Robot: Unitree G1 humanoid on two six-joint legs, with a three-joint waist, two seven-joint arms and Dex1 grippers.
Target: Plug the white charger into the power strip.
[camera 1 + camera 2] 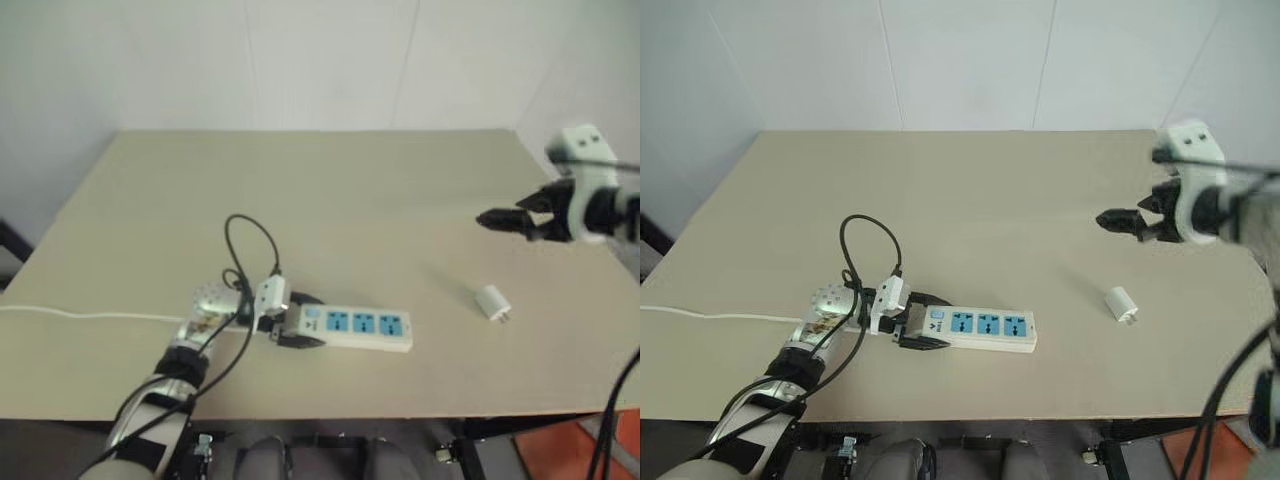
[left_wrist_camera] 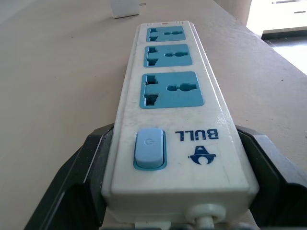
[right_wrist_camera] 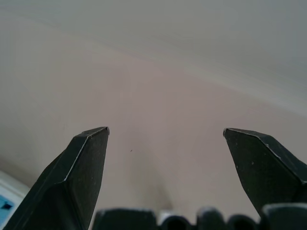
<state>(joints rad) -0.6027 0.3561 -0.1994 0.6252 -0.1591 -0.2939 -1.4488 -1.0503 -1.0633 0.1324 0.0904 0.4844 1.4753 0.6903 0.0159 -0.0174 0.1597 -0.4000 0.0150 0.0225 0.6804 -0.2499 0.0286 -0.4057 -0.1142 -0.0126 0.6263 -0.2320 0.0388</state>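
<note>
From the head camera I see my left gripper [image 1: 915,328] down on the table [image 1: 330,180], its two black fingers set either side of the switch end of the strip [image 1: 352,327]. The strip lies flat near the table's front edge with its three blue sockets facing up, its thin cord [image 1: 80,316] running off to the left. I read that hold as bracing, so the strip won't slide when a plug is pushed in. The charger [image 1: 492,302] lies on its own on the bare tabletop, to the right of the strip and apart from it, prongs toward the front edge. My right gripper [image 1: 497,220] hangs in the air above and beyond the charger, nothing in it. The left wrist view confirms the brace: the fingers [image 2: 79,177] sit against both long sides of the strip's end by the blue switch [image 2: 150,148], clamped on it or very nearly so, and the charger [image 2: 124,8] shows past the far end. In the right wrist view the fingers [image 3: 81,167] stand wide apart over bare table, so my guess is the next job is lowering that arm onto the charger.
</note>
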